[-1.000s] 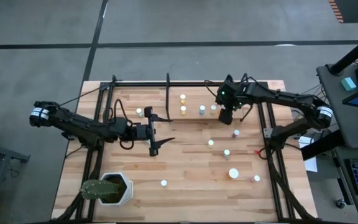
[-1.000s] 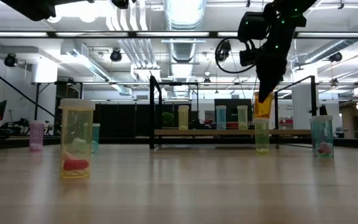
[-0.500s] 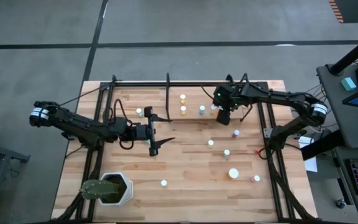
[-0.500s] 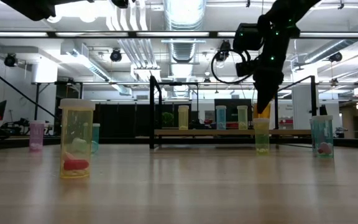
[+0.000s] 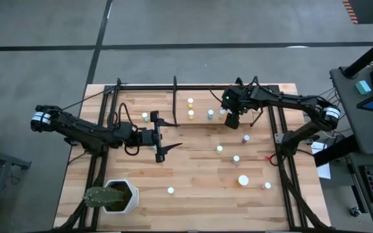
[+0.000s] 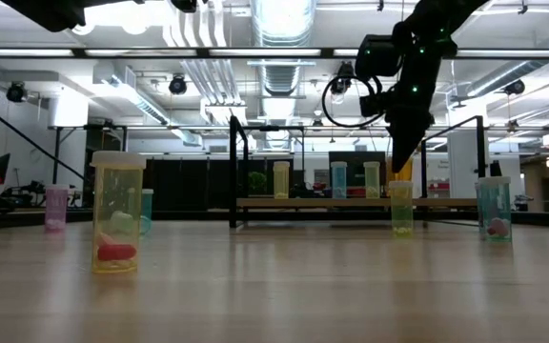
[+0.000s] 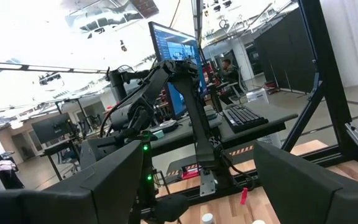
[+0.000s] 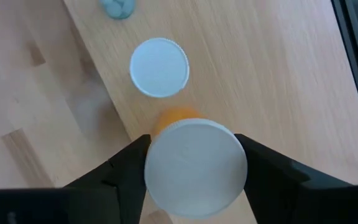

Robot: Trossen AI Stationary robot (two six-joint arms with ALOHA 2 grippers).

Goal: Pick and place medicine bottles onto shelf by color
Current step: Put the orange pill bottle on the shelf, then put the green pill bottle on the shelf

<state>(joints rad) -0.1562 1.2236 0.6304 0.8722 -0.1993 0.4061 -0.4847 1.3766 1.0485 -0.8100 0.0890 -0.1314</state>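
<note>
My right gripper (image 5: 233, 119) is over the shelf's right part (image 5: 264, 97) at the table's far side, shut on an orange bottle with a white cap (image 8: 194, 165). In the low view the orange bottle (image 6: 400, 171) stands on the shelf board (image 6: 351, 202). A white-capped bottle (image 8: 160, 67) stands just beside it. Several bottles stand on the shelf (image 5: 190, 114). Others stand loose on the tabletop (image 5: 236, 158). My left gripper (image 5: 170, 134) is open and empty over the table's middle left. My right gripper pinches the orange bottle by the sides of its white cap (image 8: 194, 165) between its two fingers (image 8: 126, 171). The fingers come from above, pointing down. The bottle stands upright below them, its orange body (image 8: 178, 116) on the wood.
A white hexagonal plant pot (image 5: 115, 196) stands at the near left. Loose bottles lie at the table's right half (image 5: 243, 180) and near middle (image 5: 171, 190). Black shelf bars (image 5: 175, 90) rise at the far side. In the low view a yellowish bottle (image 6: 115, 211) stands close.
My right gripper has moved a little toward the table's left edge and slightly down with the orange bottle, which stays upright and now stands on the shelf board.
</note>
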